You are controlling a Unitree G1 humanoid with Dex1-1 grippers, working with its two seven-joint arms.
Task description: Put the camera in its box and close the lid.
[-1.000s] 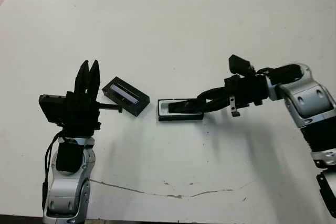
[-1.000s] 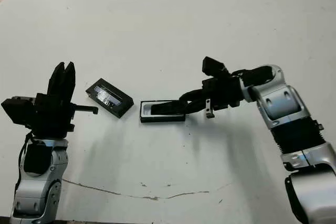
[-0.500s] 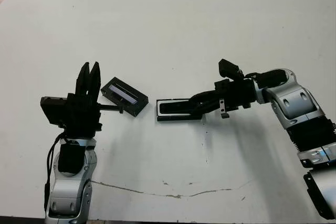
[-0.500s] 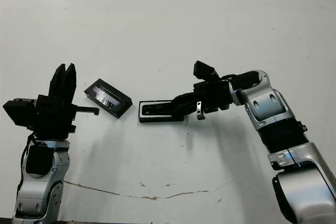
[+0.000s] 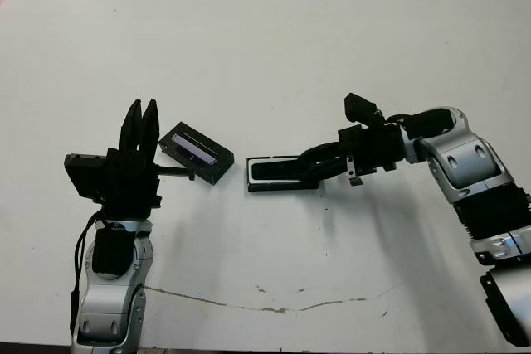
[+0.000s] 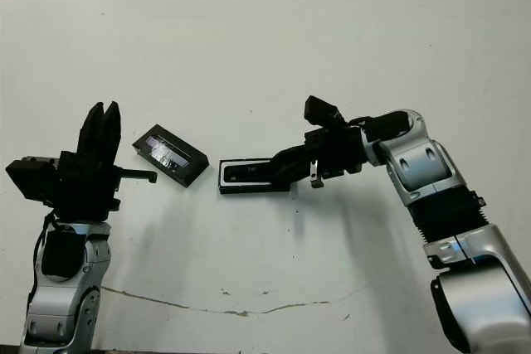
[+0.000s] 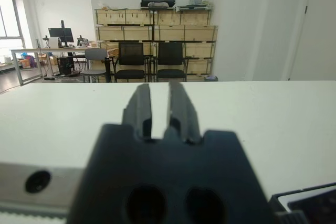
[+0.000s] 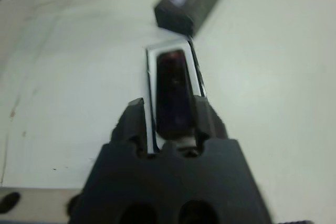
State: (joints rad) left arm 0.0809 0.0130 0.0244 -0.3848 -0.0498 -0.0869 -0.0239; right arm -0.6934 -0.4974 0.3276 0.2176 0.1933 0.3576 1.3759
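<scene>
Not much has shifted in the last half second, but compared with a second ago the right gripper (image 5: 309,168) has been pushed further toward the picture's left, so the slim black bar-shaped camera (image 8: 172,92) now sits fully down inside the small black-walled box with the white lining (image 5: 282,174), just left of centre frame. In the right wrist view the two fingers are seen a little apart, straddling the near end of the camera, so it looks like it's still lightly held or only just let go; can't be told for sure.

The shallow black lid with the pale lavender strip (image 5: 197,151) is left lying tilted just beside the box, center-left. The left gripper (image 5: 139,118) is parked beside it at far left, fingers nearly together, nothing held.

So step one is probably done; the lid is next.
</scene>
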